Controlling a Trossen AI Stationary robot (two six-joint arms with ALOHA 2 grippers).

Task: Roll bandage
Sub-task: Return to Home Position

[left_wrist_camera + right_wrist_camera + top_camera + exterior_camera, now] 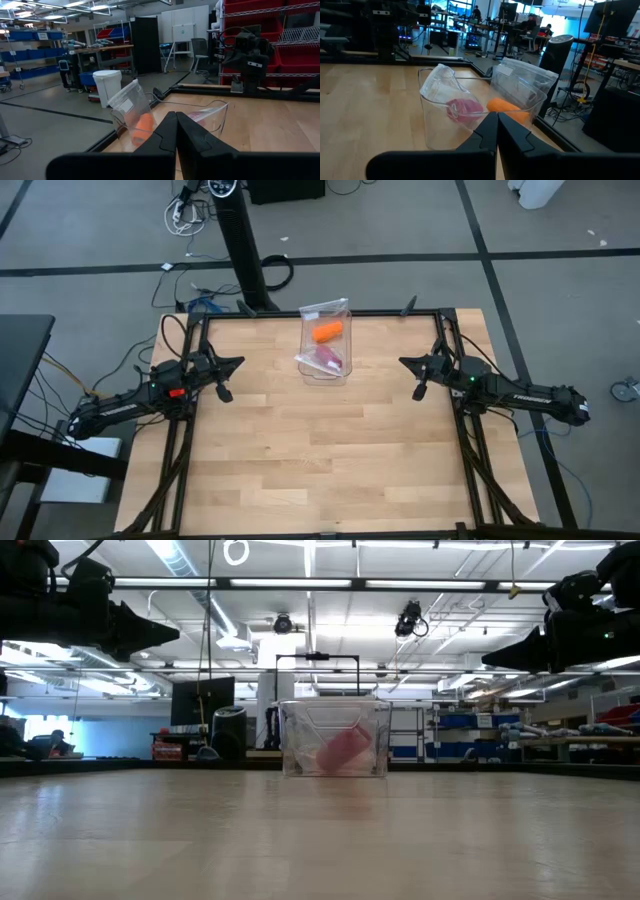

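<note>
The bandage point(326, 359) is a small pink roll lying inside a clear plastic container point(322, 372) at the table's far middle; it also shows in the low view point(342, 751) and the right wrist view point(464, 109). An orange roll point(327, 332) lies in the far part, by a clear bag point(325, 311). My left gripper point(226, 393) is shut and empty at the table's left side, raised above the table. My right gripper point(418, 392) is shut and empty at the right side, also raised.
The clear container point(210, 116) stands near the table's far edge, between the two arms. The black frame rail point(320, 315) runs along the far edge. Bare wooden tabletop point(320, 450) lies between and in front of the arms.
</note>
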